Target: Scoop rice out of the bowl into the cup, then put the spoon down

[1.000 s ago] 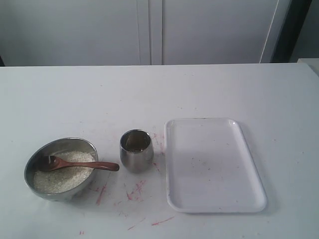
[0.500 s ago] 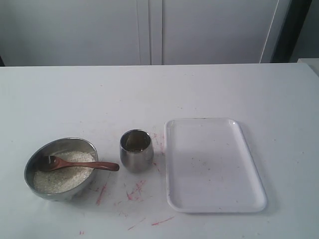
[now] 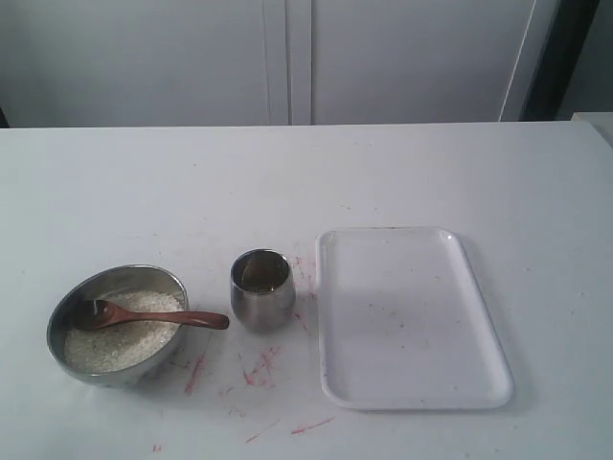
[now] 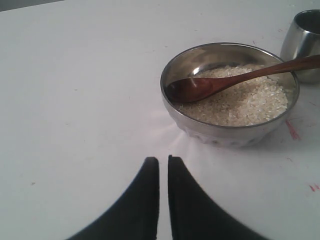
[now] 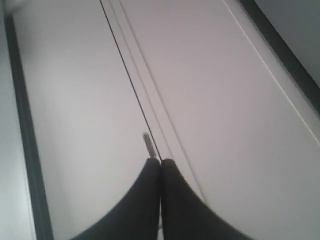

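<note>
The steel bowl (image 3: pixel 57 321) sits at the front left of the table, holding white rice (image 3: pixel 120 340). The wooden spoon (image 3: pixel 153 317) lies in it, head on the rice and handle over the rim toward the steel cup (image 3: pixel 261 289). Neither arm shows in the exterior view. In the left wrist view my left gripper (image 4: pixel 163 159) is open and empty, a short way from the bowl (image 4: pixel 200 127), with the spoon (image 4: pixel 225 81), rice (image 4: pixel 250 102) and cup (image 4: pixel 302 42) beyond. My right gripper (image 5: pixel 160 161) is shut, facing white cabinet doors.
A white rectangular tray (image 3: pixel 412 316) lies right of the cup. Red marks (image 3: pixel 259 364) streak the table in front of the cup. White cabinet doors (image 3: pixel 287 57) stand behind the table.
</note>
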Robot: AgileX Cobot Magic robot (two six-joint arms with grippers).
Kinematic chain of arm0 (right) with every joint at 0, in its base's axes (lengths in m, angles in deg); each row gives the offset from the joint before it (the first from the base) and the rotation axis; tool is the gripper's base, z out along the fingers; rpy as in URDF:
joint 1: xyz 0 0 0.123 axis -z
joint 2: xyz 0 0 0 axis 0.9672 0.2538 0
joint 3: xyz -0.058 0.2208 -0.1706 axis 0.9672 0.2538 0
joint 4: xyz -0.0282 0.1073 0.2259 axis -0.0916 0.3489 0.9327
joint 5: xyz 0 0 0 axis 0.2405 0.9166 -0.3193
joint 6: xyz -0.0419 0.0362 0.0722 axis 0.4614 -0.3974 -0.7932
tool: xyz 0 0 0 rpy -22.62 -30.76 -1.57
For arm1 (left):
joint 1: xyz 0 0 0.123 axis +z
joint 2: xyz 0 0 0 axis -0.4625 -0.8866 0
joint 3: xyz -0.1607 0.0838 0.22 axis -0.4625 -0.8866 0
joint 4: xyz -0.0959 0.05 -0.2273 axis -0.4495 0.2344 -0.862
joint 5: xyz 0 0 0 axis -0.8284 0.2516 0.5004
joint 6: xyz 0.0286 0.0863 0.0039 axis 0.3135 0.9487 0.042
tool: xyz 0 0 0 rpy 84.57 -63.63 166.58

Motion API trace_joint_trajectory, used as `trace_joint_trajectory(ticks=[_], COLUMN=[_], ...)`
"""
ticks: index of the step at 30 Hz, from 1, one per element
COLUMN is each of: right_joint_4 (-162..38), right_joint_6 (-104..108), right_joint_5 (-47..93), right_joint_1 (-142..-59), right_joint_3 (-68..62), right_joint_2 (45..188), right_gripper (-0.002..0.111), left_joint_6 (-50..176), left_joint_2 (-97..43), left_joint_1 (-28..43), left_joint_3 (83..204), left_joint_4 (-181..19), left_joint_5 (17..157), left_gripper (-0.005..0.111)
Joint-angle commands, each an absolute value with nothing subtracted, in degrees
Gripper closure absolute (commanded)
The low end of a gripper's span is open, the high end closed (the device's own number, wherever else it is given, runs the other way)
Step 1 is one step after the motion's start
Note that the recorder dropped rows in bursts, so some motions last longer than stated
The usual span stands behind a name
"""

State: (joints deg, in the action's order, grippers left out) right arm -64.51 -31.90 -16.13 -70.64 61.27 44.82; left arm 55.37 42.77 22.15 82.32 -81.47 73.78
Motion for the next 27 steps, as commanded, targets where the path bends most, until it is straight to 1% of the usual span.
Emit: trace_joint_trajectory(ticks=[1, 8, 14, 18, 27], right_joint_4=[-64.68, -64.68, -65.66, -66.26, -80.09], right_joint_6=[-36.54, -36.29, -35.92, -34.49, -34.92], right_joint_5=[-23.41, -22.42, -13.18, -11.38, -11.29], right_joint_1=[-70.16, -70.16, -70.16, -70.16, -70.16], right_joint_3=[59.77, 50.09, 39.8, 33.12, 18.37], right_joint_2=[44.56, 44.56, 44.56, 45.22, 52.7], right_gripper=[0.108, 0.108, 0.108, 0.108, 0.108], left_joint_6=[55.26, 55.26, 55.26, 55.26, 55.26], left_joint_2=[42.73, 42.73, 42.73, 42.73, 42.73], left_joint_1=[22.24, 22.24, 22.24, 22.24, 22.24], left_joint_3=[82.72, 82.72, 82.72, 82.72, 82.72], left_joint_4=[-82.01, -82.01, -82.01, -82.01, -82.01], left_joint_5=[73.83, 73.83, 73.83, 73.83, 73.83], left_gripper=[0.092, 0.092, 0.092, 0.092, 0.092])
